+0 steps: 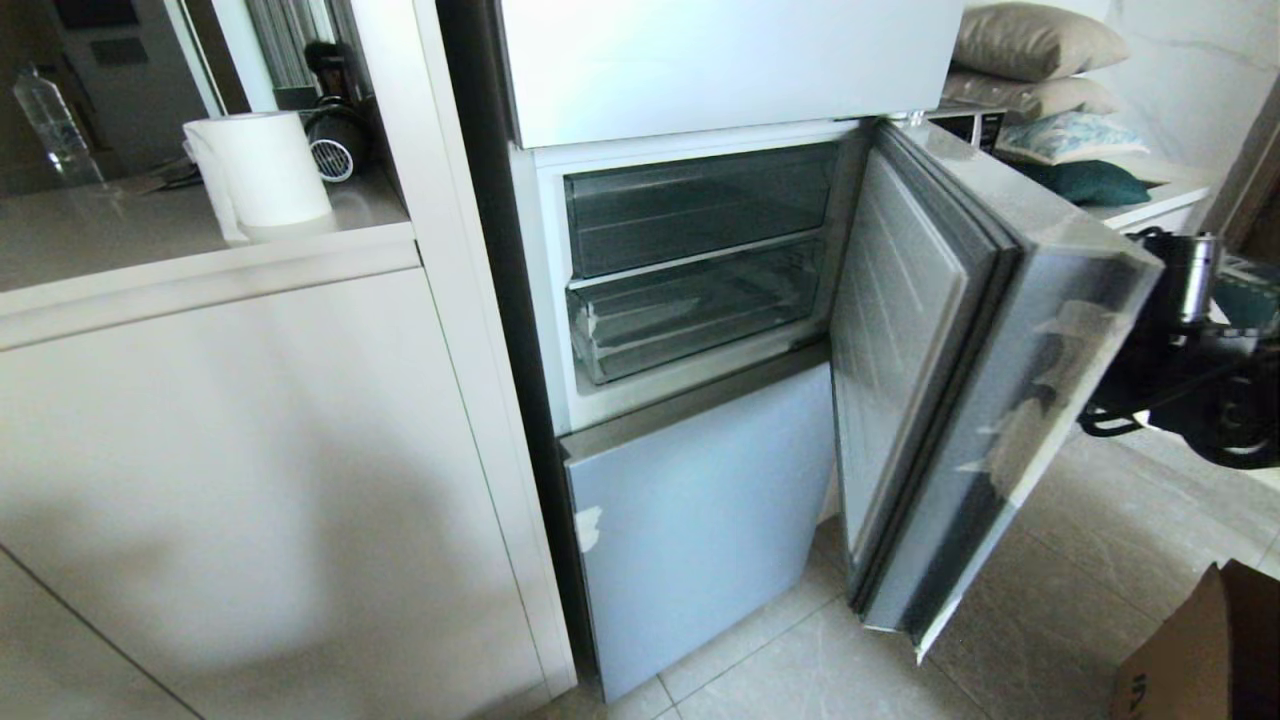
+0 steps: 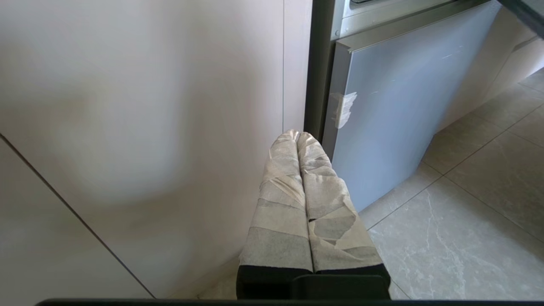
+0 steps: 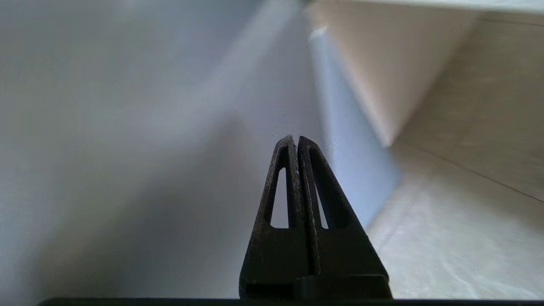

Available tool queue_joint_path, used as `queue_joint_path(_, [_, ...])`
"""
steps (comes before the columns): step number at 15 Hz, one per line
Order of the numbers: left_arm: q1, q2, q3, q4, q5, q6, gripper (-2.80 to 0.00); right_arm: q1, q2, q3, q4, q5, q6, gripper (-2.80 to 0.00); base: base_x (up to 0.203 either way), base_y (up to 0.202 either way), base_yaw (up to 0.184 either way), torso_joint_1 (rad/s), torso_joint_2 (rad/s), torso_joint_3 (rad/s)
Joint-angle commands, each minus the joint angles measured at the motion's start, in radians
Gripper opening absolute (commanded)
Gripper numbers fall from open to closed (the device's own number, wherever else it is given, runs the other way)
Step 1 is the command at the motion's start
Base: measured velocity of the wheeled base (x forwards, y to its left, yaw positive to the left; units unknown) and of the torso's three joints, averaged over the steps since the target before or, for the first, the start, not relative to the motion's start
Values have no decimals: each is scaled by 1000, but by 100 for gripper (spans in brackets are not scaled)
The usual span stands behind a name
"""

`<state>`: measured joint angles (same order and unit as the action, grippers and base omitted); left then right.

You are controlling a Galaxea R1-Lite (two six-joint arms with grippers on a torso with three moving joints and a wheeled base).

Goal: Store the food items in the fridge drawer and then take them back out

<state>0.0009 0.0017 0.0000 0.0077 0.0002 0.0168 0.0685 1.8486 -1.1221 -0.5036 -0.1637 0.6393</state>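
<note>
The fridge drawer [image 1: 690, 318], clear and shallow, is sitting pushed in under the taller drawer [image 1: 700, 205], well apart from both grippers. The right gripper [image 3: 296, 138] is keeping its fingers pressed together, holding nothing, beside the open fridge door [image 1: 960, 380]. The left gripper [image 2: 297, 134], fingers also closed and empty, is hanging near the cabinet [image 2: 140, 127].

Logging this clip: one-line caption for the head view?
Fridge door open, two clear drawers shut inside; right arm beside the door.

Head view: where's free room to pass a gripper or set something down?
Free: the pale countertop left of the white paper roll, and the beige tiled floor between the grey lower fridge door and the swung-open grey middle door. Tight: the two clear plastic drawers are pushed in. The right arm sits behind the open door.
</note>
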Motion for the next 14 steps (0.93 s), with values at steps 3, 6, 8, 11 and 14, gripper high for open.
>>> queue_joint_path(3, [1, 1, 0, 0, 0, 0, -280, 143, 195, -188, -16, -37, -35, -280, 0, 0, 0, 0, 0, 0])
queue_joint_path(6, [-1, 1, 0, 1, 0, 0, -280, 232, 326, -347, -83, -35, -120, -280, 0, 0, 0, 0, 0, 0])
queue_joint_path(8, [1, 1, 0, 0, 0, 0, -280, 278, 424, -449, -143, -28, -209, -280, 0, 0, 0, 0, 0, 0])
queue_joint_path(11, [1, 1, 0, 0, 1, 0, -280, 299, 532, -603, -192, 3, -255, -280, 0, 0, 0, 0, 0, 0])
queue_joint_path(14, [1, 1, 0, 0, 1, 0, -280, 300, 552, -618, -231, 29, -253, -280, 0, 0, 0, 0, 0, 0])
